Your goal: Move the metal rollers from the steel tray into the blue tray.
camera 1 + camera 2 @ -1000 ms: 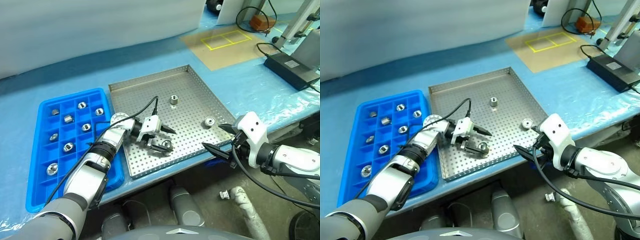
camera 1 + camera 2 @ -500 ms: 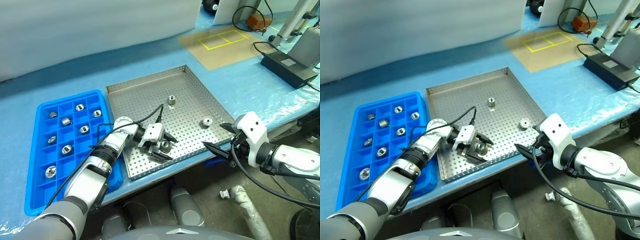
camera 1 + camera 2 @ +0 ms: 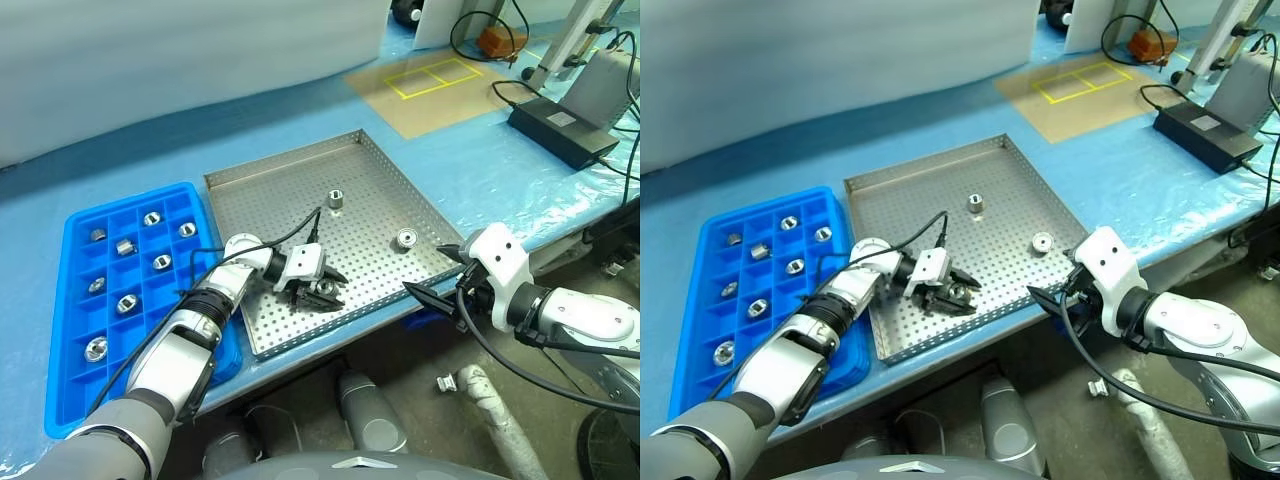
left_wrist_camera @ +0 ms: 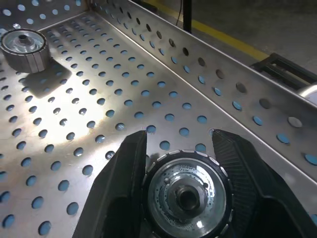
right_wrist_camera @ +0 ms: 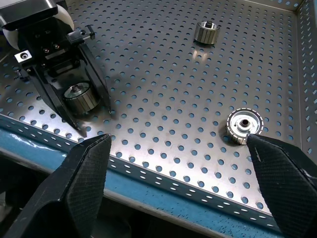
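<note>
Partly hidden between the black fingers, one roller [image 4: 187, 197] sat gripped by the left gripper [image 3: 318, 291] near the front rim of the steel tray [image 3: 283, 171]; its bore faced the wrist camera, and its axis stood upright, across the fingers. Two more rollers stayed loose on that tray: a flanged roller [image 3: 406, 238] toward the right rim and a small roller [image 3: 336, 198] toward the back, both with bores upward. Left of the steel tray, the blue tray [image 3: 75, 226] held eight rollers in separate compartments. The right gripper [image 3: 438, 278] stood wide open and empty just off the steel tray's front right corner.
</note>
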### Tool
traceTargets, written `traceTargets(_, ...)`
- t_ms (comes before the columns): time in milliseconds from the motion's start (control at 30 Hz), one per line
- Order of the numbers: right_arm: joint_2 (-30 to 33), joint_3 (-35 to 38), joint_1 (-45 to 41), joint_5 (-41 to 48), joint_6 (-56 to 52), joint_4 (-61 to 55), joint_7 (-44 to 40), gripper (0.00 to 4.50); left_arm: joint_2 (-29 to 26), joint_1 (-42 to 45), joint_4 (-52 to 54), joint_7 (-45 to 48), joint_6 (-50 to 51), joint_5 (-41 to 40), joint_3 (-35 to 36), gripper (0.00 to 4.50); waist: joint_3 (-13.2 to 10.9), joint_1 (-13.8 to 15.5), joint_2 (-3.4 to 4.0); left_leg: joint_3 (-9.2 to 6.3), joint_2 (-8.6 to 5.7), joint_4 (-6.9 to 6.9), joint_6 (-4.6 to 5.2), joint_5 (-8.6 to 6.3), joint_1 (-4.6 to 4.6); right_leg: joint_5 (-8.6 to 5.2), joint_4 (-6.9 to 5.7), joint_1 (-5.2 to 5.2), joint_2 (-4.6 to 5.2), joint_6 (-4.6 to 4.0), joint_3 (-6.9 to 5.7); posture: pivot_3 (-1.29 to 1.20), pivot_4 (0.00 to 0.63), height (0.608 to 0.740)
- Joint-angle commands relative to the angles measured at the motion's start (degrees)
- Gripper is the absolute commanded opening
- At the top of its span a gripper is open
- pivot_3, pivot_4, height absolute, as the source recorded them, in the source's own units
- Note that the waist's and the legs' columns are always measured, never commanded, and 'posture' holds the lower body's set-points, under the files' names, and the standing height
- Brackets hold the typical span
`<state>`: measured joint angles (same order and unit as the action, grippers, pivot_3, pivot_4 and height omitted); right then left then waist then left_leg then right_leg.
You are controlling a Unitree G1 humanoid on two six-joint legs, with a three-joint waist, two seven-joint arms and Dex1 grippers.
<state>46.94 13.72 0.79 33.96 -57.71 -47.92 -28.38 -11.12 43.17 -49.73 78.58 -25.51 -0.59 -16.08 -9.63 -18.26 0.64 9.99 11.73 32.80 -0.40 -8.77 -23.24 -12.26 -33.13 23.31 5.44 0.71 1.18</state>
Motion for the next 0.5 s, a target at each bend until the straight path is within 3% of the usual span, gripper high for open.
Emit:
traceTargets(33,0.00,-0.77,-1.76,-0.18,1.67,0.14,-0.35,4.50,1.40,0.31,3.96,-1.45,2.99,-5.55,4.00,1.77,-0.08,0.10,-0.13,0.00,-0.01,-0.01,0.00,0.00,-0.05,0.00,0.00,0.03,0.02,0.00,0.00,-0.68,0.150,0.740)
traceTargets(233,-0.23,-6.00,-6.90,-2.03,5.09,4.81,-2.25,4.50,-0.15,1.31,13.91,-2.34,14.02,-12.70,8.87,1.77,-0.17,0.67,-0.28,-0.01,-0.02,-0.04,0.07,-0.03,-0.63,0.32,-0.07,0.56,0.05,-0.49,-0.09,-0.59,0.150,0.740)
traceTargets(500,-4.71,-18.24,-23.72,-6.19,15.03,19.90,-11.07,4.50,-10.96,-4.51,28.96,-4.02,25.03,-16.60,13.29,1.77,-0.25,4.39,-0.36,-0.09,0.26,-0.19,0.19,0.08,-0.52,0.40,-0.64,0.69,-0.07,-0.59,-0.50,-0.36,0.150,0.740)
